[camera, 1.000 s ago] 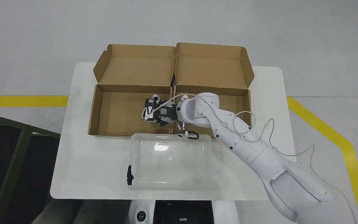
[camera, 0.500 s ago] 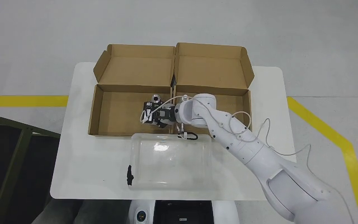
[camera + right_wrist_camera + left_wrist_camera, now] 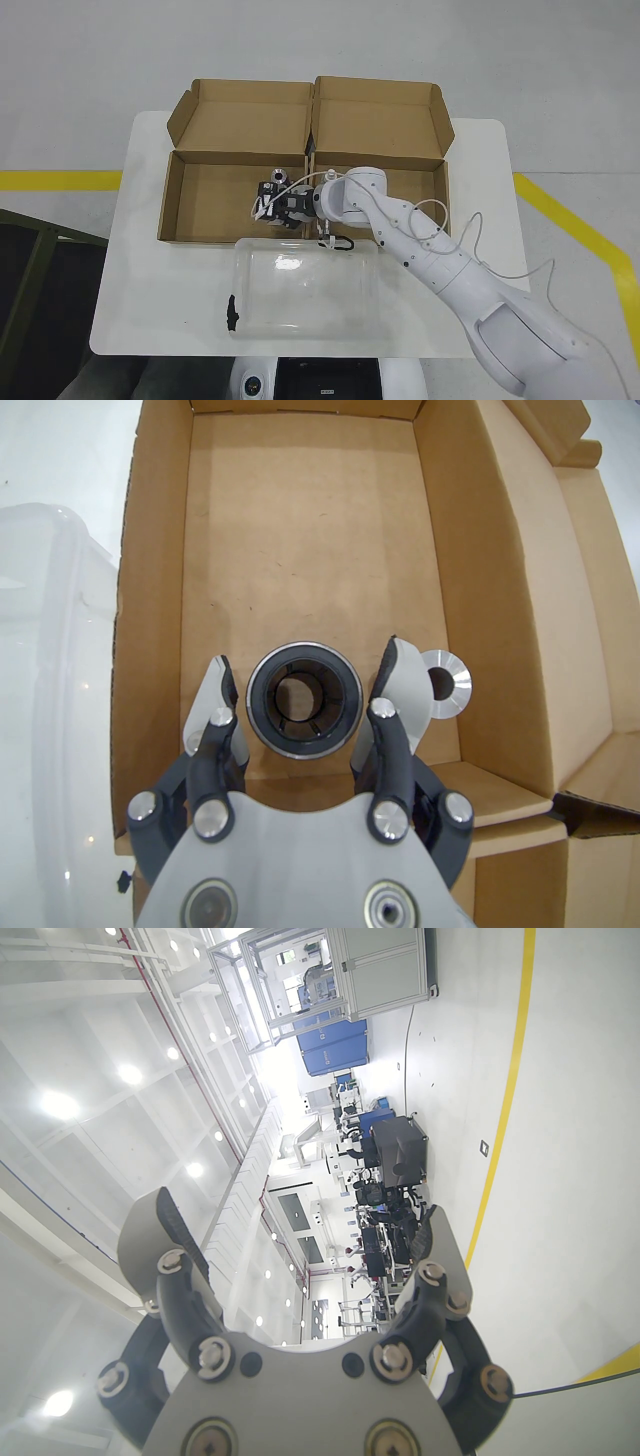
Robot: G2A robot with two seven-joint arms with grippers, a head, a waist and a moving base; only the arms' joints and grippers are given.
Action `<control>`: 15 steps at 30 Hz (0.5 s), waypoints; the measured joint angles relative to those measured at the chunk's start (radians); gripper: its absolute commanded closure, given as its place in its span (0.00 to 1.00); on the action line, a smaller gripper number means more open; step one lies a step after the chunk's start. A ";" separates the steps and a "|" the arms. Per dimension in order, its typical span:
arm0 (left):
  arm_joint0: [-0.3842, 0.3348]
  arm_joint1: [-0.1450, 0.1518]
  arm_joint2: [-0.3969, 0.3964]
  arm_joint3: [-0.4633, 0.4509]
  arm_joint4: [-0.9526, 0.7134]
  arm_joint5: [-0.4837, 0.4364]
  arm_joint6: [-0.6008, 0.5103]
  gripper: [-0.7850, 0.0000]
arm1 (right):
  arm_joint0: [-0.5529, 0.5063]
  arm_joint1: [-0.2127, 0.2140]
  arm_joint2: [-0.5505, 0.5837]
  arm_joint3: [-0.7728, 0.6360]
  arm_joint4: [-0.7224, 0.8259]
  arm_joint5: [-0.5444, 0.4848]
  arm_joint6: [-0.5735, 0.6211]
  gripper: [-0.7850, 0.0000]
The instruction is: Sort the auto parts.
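Observation:
A black-and-metal ring-shaped bushing [image 3: 304,714] stands upright on the floor of the left cardboard box [image 3: 300,525]. My right gripper [image 3: 306,660] is open, one finger on each side of the bushing with a thin gap at both. A silver cone-shaped washer [image 3: 450,695] lies just beyond one finger, near the box wall. From above, the right gripper [image 3: 270,203] is low in the left box [image 3: 200,205], with the silver washer [image 3: 279,177] beside it. My left gripper [image 3: 297,1208] is open, holds nothing and points up into the room.
A second open cardboard box [image 3: 420,190] adjoins the left one on the right. A clear plastic bin [image 3: 305,290] sits in front of both boxes, under the right arm. A small black part [image 3: 232,313] lies near the bin's front-left corner.
The right arm's wrist has barely moved over the box; the gripper stays around the bushing.

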 measured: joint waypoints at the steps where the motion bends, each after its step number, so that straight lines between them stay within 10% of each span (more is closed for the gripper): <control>1: 0.000 0.000 0.000 0.000 0.000 0.000 0.000 0.00 | -0.001 0.001 0.004 -0.003 0.000 -0.002 0.000 0.33; 15: 0.000 0.000 0.000 0.000 0.000 0.000 0.000 0.00 | -0.012 0.012 0.066 -0.099 -0.007 -0.020 -0.007 0.38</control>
